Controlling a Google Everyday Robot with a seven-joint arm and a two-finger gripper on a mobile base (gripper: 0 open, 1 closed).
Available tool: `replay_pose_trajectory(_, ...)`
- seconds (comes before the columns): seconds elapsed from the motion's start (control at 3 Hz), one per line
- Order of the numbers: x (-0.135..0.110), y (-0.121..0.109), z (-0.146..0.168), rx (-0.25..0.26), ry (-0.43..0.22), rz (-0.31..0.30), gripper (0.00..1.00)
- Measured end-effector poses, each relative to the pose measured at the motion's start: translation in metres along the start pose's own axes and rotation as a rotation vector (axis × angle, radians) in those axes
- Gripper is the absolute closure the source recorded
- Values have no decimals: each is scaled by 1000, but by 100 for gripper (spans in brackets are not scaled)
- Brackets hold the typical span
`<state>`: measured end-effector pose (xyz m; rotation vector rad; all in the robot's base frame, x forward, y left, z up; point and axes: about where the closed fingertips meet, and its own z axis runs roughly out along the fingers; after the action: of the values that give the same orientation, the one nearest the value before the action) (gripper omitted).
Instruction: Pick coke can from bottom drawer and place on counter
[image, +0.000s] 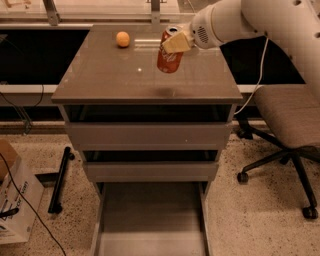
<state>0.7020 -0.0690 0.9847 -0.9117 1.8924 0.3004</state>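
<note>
I see speckled floor (260, 215), an office chair (285, 107), a cardboard box (17, 200); the end effector (176, 44) holds the coke can (169, 60) above the bench (100, 75).
</note>
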Motion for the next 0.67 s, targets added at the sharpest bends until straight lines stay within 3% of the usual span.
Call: replay_pose_trajectory(0.67,17,-46,50,33,25,26,63)
